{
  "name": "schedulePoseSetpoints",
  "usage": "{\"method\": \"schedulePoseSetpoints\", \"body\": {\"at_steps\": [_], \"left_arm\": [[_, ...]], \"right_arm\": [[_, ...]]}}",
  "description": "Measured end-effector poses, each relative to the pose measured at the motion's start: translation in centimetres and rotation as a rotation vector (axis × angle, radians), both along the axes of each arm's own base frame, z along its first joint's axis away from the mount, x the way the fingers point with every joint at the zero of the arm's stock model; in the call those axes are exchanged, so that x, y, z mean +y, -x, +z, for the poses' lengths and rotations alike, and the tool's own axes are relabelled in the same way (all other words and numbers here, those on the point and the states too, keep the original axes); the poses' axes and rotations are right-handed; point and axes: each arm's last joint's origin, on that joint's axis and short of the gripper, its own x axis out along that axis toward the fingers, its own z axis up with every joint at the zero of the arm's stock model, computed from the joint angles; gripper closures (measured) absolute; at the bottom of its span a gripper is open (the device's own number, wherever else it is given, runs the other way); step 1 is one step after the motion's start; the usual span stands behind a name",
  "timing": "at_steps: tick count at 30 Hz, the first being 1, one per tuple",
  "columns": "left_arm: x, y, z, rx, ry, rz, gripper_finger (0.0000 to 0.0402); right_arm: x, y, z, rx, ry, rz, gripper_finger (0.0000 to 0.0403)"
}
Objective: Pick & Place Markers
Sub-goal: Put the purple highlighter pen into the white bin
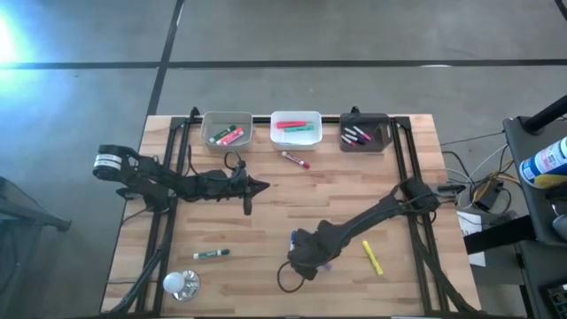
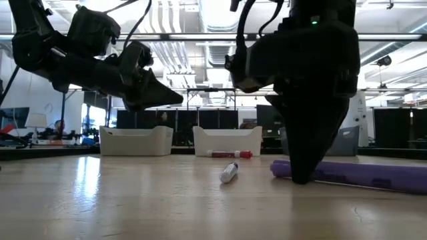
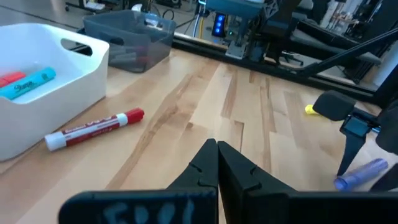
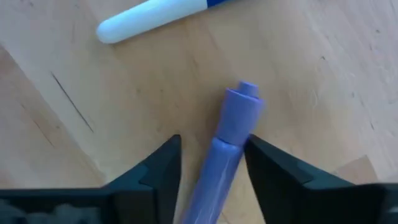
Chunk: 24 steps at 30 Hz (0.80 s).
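Note:
A purple marker [image 4: 233, 121] lies flat on the wooden table near its front edge, also seen in the low view [image 2: 373, 177]. My right gripper [image 4: 214, 140] points down over it, open, with one finger on each side of the barrel just behind the cap. It shows in the high view [image 1: 308, 259] at centre front. A white marker with a blue cap [image 4: 149, 15] lies just beyond. My left gripper [image 1: 263, 186] hovers shut above the table's middle left, holding nothing. My right gripper comes at the purple marker from above, its fingers lying across the barrel [image 4: 224, 155]. One finger [image 4: 267, 165] stands right beside the barrel and the other [image 4: 165, 162] leaves a gap. Whether either touches it, I cannot tell. The marker lies flat on the table.
A clear bin [image 1: 227, 130], a white bin [image 1: 295, 128] and a black bin [image 1: 364, 133], each with markers in it, line the far edge. Loose on the table lie a red marker [image 1: 296, 159], a yellow marker [image 1: 372, 257], a green marker [image 1: 211, 254] and a light bulb [image 1: 180, 283].

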Motion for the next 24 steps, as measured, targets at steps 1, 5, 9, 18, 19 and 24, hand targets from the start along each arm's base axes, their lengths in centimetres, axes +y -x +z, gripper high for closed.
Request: {"method": "schedulePoseSetpoints", "body": {"at_steps": [1, 5, 9, 18, 19, 24], "left_arm": [[0.0, 0.0, 0.0, 0.001, 0.004, -0.001, 0.0401], [-0.2, 0.0, -0.1, 0.006, 0.023, -0.003, 0.0401], [-0.2, 0.0, -0.2, 0.015, 0.022, -0.006, 0.0401], [-0.2, -0.8, 0.8, -0.013, -0.054, -0.016, 0.0401], [-0.2, -0.9, 1.0, -0.018, -0.064, -0.017, 0.0401], [-0.2, -1.5, 1.8, -0.043, -0.095, -0.019, 0.0401]], "right_arm": [[0.0, 0.0, -0.2, 0.008, 0.004, 0.001, 0.0245], [0.0, 0.1, -0.3, 0.016, 0.009, 0.008, 0.0296], [-0.1, 0.2, 0.4, -0.002, 0.023, 0.076, 0.0341], [-1.2, 1.3, 4.7, -0.095, 0.089, 0.238, 0.0341], [-1.6, 1.4, 5.3, -0.112, 0.103, 0.257, 0.0341], [-5.6, 2.8, 10.1, -0.23, 0.201, 0.278, 0.0339]]}}
